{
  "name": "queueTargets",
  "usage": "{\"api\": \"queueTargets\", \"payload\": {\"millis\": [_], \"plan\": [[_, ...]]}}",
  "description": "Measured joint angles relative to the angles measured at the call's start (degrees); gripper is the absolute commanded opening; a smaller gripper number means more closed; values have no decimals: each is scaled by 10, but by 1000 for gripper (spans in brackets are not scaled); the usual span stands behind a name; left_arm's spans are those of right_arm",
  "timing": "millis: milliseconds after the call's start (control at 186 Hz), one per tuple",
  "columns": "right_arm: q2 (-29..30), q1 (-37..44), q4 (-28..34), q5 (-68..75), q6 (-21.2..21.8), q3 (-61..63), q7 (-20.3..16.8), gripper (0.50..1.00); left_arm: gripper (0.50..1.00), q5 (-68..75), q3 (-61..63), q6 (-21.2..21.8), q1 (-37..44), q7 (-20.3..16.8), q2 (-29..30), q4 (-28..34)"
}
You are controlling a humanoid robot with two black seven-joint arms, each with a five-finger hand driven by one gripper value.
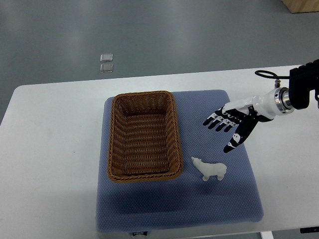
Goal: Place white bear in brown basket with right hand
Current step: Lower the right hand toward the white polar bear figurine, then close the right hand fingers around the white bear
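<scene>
A small white bear [210, 169] lies on the blue mat [199, 209], just right of the brown wicker basket [115, 134]. The basket is rectangular and holds nothing. My right hand [228, 127] comes in from the right edge and hovers above the mat, up and to the right of the bear, apart from it. Its fingers are spread and hold nothing. The left arm does not show.
The mat lies on a white table [50, 149]. The grey floor lies beyond the table's far edge, with a small clear object [106, 63] on it. A wooden corner [301, 5] shows at the top right.
</scene>
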Motion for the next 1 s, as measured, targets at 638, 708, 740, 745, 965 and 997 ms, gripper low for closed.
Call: {"api": "queueTargets", "payload": {"millis": [638,708,740,745,965,997], "plan": [[4,-222,6,-40,-79,130,34,870,1000,0,0,0,0,0,0,4],[7,-238,4,-58,-87,134,37,868,1000,0,0,0,0,0,0,4],[10,-245,4,-68,-92,135,39,866,1000,0,0,0,0,0,0,4],[10,-246,3,-70,-93,135,39,866,1000,0,0,0,0,0,0,4],[18,-277,1,-120,-117,136,49,860,1000,0,0,0,0,0,0,4],[19,-279,1,-124,-120,136,50,850,1000,0,0,0,0,0,0,4]]}}
